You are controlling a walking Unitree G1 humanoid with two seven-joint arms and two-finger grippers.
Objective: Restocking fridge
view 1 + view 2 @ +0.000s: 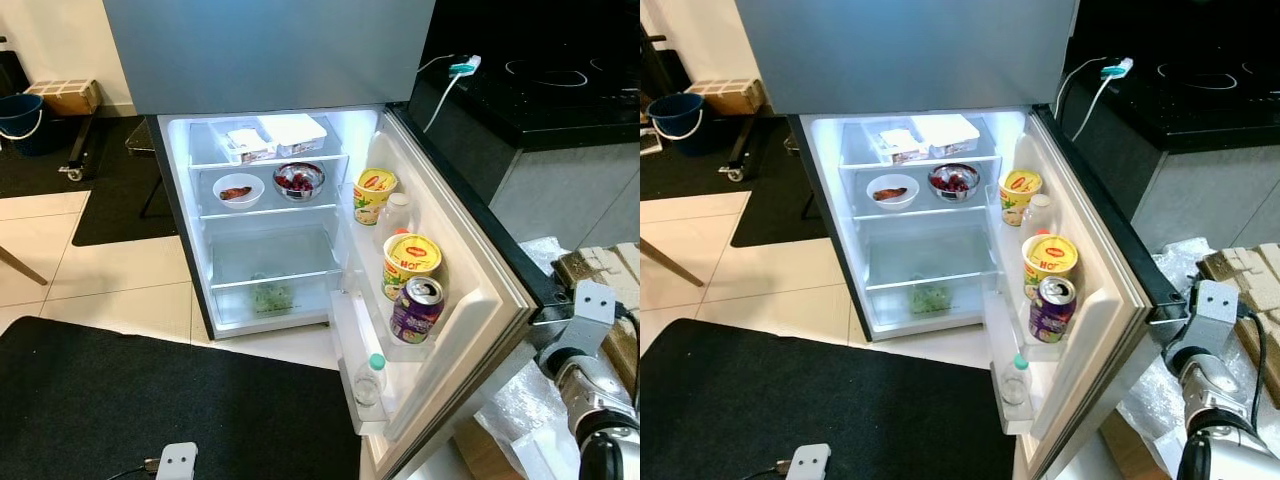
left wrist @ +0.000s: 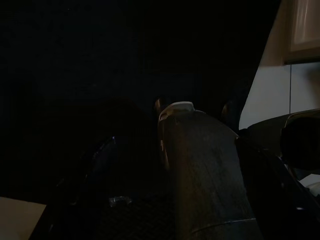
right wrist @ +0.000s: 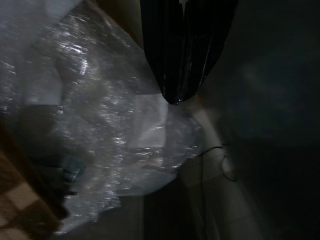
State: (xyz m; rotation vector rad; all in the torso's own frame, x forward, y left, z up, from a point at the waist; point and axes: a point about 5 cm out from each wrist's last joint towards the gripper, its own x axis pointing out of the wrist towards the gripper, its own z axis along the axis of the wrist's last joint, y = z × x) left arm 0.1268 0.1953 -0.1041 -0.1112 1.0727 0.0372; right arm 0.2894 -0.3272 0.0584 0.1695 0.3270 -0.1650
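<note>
A: What's the floor (image 1: pixel 120 280) like?

B: Pale square tiles, with a big black mat (image 1: pixel 150 400) in the foreground and another dark rug (image 1: pixel 120 190) farther back, left of the fridge.

A: Anything along the back wall (image 1: pixel 60 40)?

B: It's off-white. Against it stand a blue bucket (image 1: pixel 20 115) and, just beside it, a small cardboard box (image 1: pixel 68 95). A slanted wooden leg (image 1: pixel 20 265) pokes in at the left edge.

A: And to the right?

B: A black countertop (image 1: pixel 540 90) with a glossy cooktop (image 1: pixel 570 75), grey cabinet fronts (image 1: pixel 560 195) below it, and a white cable with a teal plug (image 1: pixel 462 68) lying on its corner. Crumpled clear plastic sheeting (image 1: pixel 1165 265) lies low by the cabinets. The strongest light is the fridge's interior glow.
</note>
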